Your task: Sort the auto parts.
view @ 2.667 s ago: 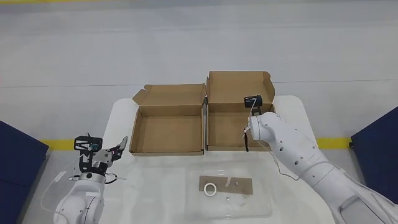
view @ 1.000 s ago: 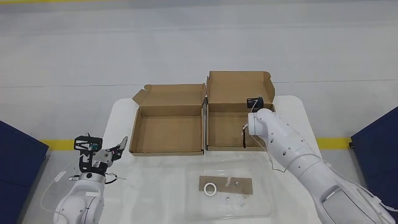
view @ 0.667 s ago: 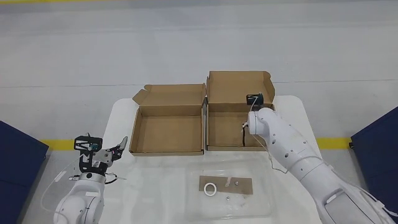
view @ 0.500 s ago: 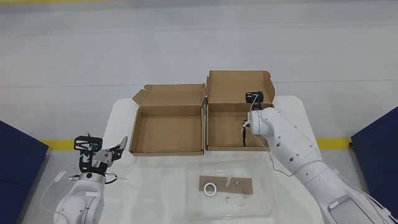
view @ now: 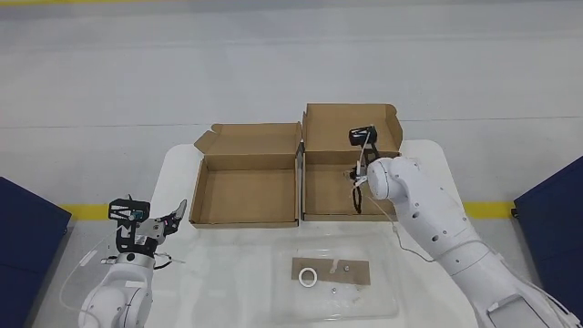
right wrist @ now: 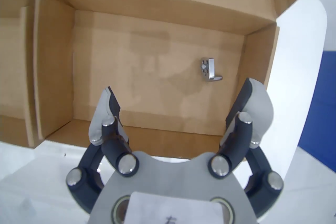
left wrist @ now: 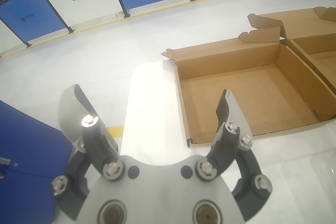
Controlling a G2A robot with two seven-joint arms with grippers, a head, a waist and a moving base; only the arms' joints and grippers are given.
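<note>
The left gripper has its two fingers spread wide, with the dark ribbed pads facing each other across the gap. The left arm is folded in close and low, and its wrist is angled so the fingers point forward and slightly inward. The right arm stretches forward, bent at the elbow, with the wrist tipped downward. The right gripper is parted too, its fingers well apart and their tips aimed down and ahead.

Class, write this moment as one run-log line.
right claw: open, over right box | metal bracket: on that box's floor | left claw: open, near left box
</note>
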